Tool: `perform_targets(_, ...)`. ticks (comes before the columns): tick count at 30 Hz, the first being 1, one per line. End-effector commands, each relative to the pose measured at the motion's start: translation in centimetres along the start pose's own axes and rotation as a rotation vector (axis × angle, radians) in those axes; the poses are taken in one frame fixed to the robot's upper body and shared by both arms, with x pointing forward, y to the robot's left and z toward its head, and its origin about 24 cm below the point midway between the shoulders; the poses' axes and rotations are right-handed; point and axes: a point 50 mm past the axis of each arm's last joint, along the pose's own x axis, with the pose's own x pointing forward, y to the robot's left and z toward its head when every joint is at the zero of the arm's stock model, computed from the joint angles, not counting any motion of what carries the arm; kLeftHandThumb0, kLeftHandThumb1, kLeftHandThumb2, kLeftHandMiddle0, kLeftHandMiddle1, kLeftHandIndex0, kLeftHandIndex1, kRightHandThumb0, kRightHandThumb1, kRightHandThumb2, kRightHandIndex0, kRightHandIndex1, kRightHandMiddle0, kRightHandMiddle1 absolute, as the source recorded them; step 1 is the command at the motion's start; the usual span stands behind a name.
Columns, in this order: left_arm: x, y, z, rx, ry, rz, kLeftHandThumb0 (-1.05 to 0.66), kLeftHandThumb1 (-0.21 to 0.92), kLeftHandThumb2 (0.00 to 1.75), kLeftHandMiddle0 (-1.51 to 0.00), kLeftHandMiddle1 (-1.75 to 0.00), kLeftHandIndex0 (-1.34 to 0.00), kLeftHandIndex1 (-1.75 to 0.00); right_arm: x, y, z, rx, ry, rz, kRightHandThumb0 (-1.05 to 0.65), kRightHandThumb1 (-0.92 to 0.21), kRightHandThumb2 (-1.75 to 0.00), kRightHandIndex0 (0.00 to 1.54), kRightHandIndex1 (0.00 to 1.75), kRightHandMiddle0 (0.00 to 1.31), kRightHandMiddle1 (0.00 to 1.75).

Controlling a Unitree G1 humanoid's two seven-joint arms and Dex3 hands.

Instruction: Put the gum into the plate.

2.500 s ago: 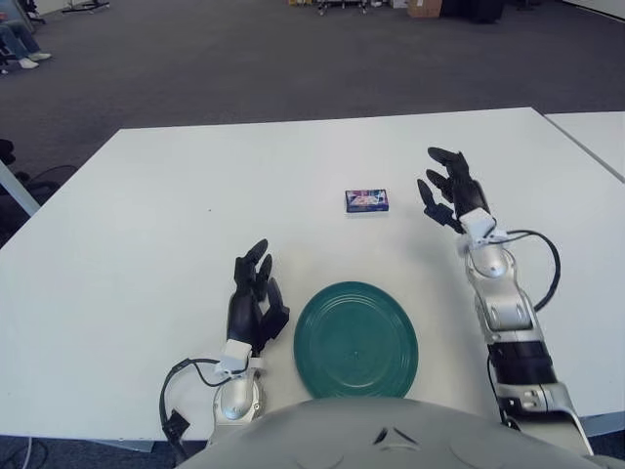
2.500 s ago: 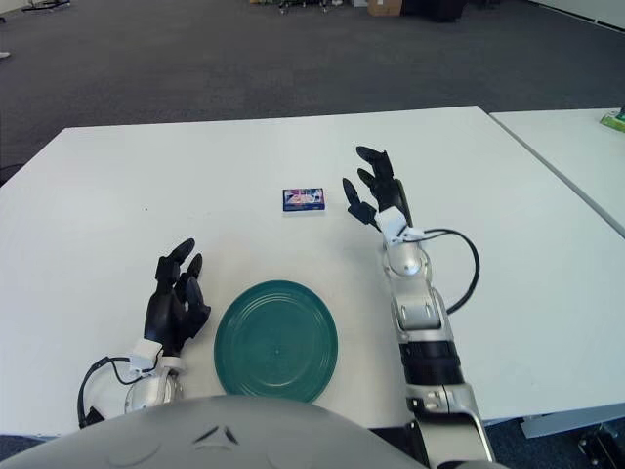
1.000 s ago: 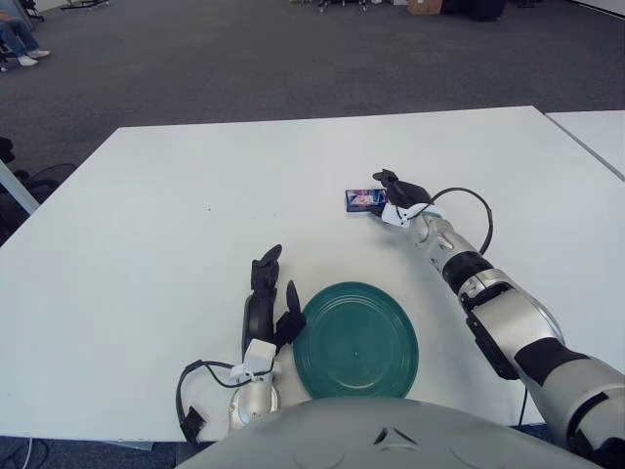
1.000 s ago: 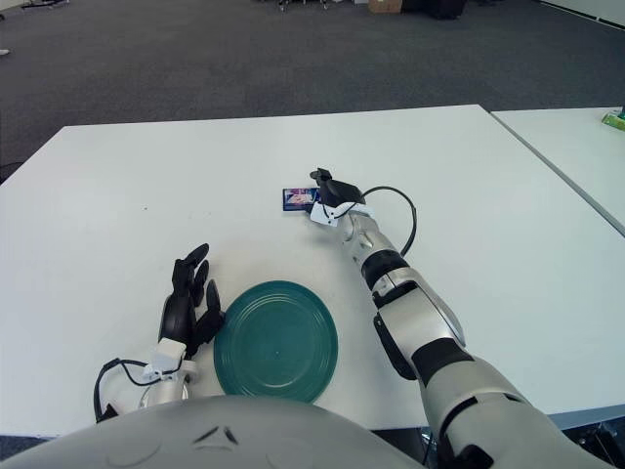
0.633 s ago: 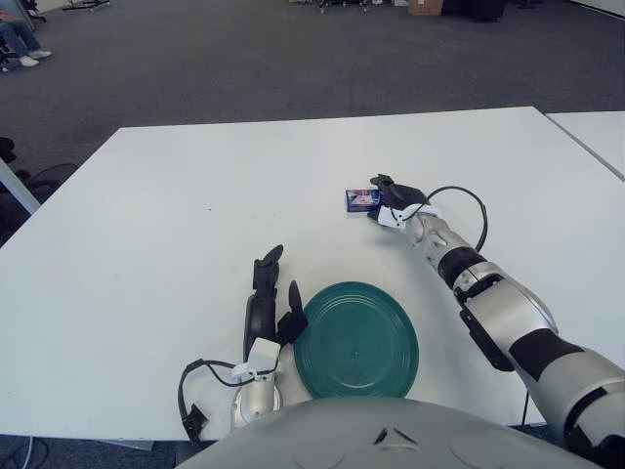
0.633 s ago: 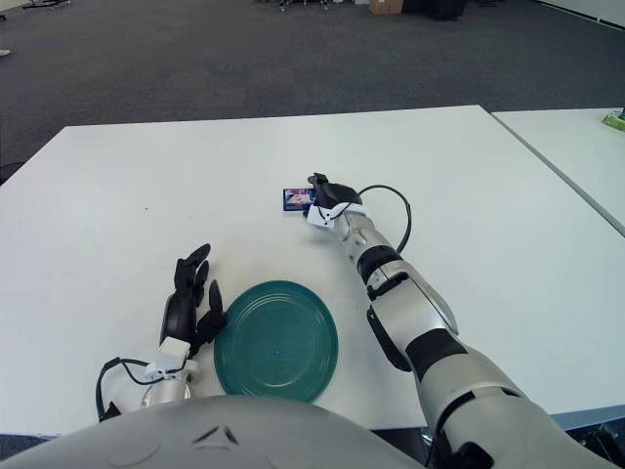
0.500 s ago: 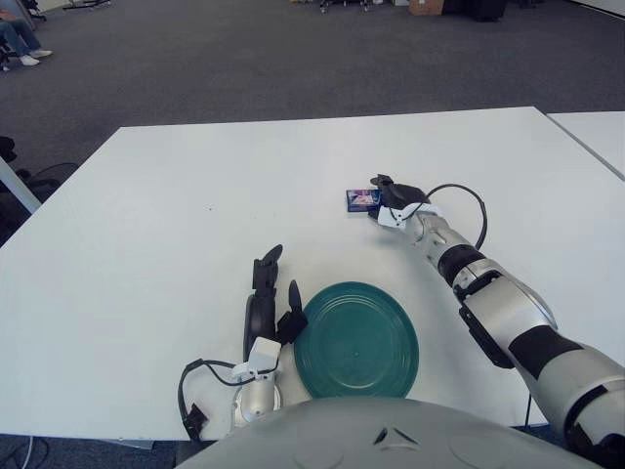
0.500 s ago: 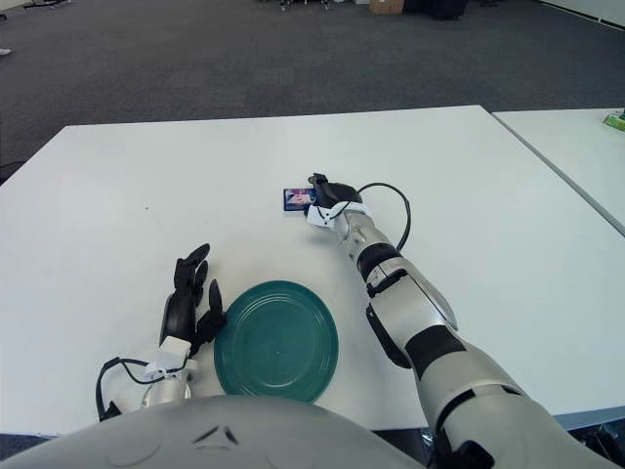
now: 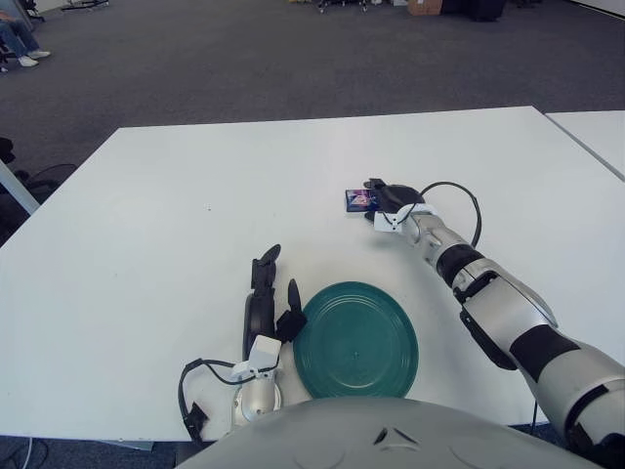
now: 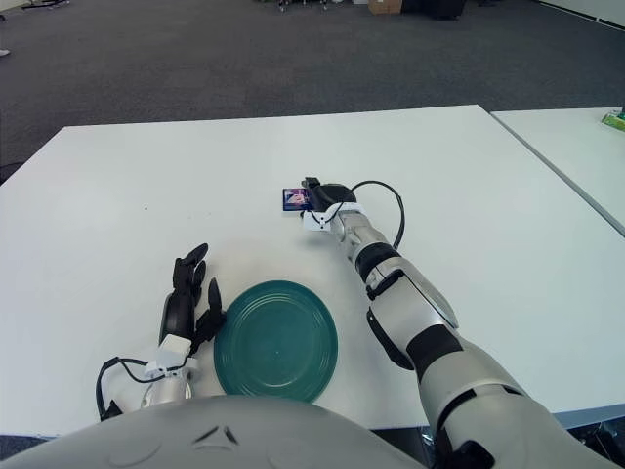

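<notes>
The gum (image 9: 357, 199) is a small blue pack lying on the white table (image 9: 146, 225), beyond the plate. My right hand (image 9: 386, 198) reaches across from the right and lies over the pack's right half, its fingers curled on it; only the pack's left end shows (image 10: 294, 198). The pack still rests on the table. The green round plate (image 9: 355, 339) sits empty near the front edge. My left hand (image 9: 266, 303) rests on the table just left of the plate, fingers relaxed and holding nothing.
A second white table (image 9: 596, 132) stands to the right across a narrow gap, with a small green object (image 10: 613, 119) on it. A black cable (image 9: 190, 391) loops by my left wrist at the front edge. Dark carpet lies beyond the table.
My right hand has swung in from the right, come down onto the gum and closed over its right half. My left hand has shifted slightly toward the plate.
</notes>
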Motion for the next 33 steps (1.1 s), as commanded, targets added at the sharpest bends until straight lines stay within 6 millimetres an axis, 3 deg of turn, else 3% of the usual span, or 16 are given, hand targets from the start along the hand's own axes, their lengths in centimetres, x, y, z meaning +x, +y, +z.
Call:
perform_targets(1,0.3,-1.1,0.7,-0.051,0.009,0.004,-0.75,0.92,0.86,-0.4,0.0,0.0,-0.65,-0.1,0.2,-0.1,-0.08,-0.023,0.035,-0.61,-0.92,-0.47,0.33,0.01,0.0,0.33)
perform_targets(14,0.6,-2.2,1.2,-0.069,0.006,0.002,-0.76,0.92,0.86,-0.4,0.0,0.0,-0.66,0.4,-1.1,-0.6,-0.545,-0.106,0.191,-0.63,-0.92,-0.51,0.35,0.01,0.0,0.35)
perform_targets(24,0.6,-2.6,1.6,-0.082,-0.013,0.02,-0.75,0.92,0.86,-0.39,0.0,0.0,-0.69,0.4,-1.6,-0.9,-0.57,-0.084,0.322,-0.66,-0.92,-0.59,0.41,0.02,0.0,0.52)
perform_targets(26,0.6,-2.6,1.6,-0.086,-0.011,0.023,-0.75,0.92,0.86,-0.39,0.0,0.0,-0.69,0.4,-1.6,-0.9,-0.56,-0.094,0.332,-0.68,-0.92,-0.58,0.52,0.19,0.03,0.9)
perform_targets(28,0.6,-2.6,1.6,-0.089,-0.011,0.025,-0.74,0.92,0.86,-0.38,0.0,0.0,-0.69,0.4,-1.6,-0.9,-0.556,-0.1,0.334,-0.69,-0.92,-0.58,0.48,0.63,0.09,1.28)
perform_targets(29,0.6,-2.6,1.6,-0.094,-0.009,0.031,-0.74,0.92,0.86,-0.38,0.0,0.0,-0.69,0.4,-1.5,-0.8,-0.546,-0.108,0.333,-0.69,-0.92,-0.58,0.47,0.71,0.1,1.34)
perform_targets(31,0.6,-2.4,1.6,-0.105,-0.008,0.045,-0.74,0.92,0.86,-0.38,0.0,0.0,-0.69,0.3,-1.3,-0.7,-0.522,-0.122,0.328,-0.68,-0.92,-0.56,0.51,1.06,0.17,1.58)
perform_targets(33,0.6,-2.4,1.6,-0.114,-0.007,0.057,-0.74,0.92,0.86,-0.38,0.0,0.0,-0.69,0.2,-1.0,-0.7,-0.499,-0.129,0.323,-0.53,-0.85,-0.64,0.56,1.27,0.23,1.66)
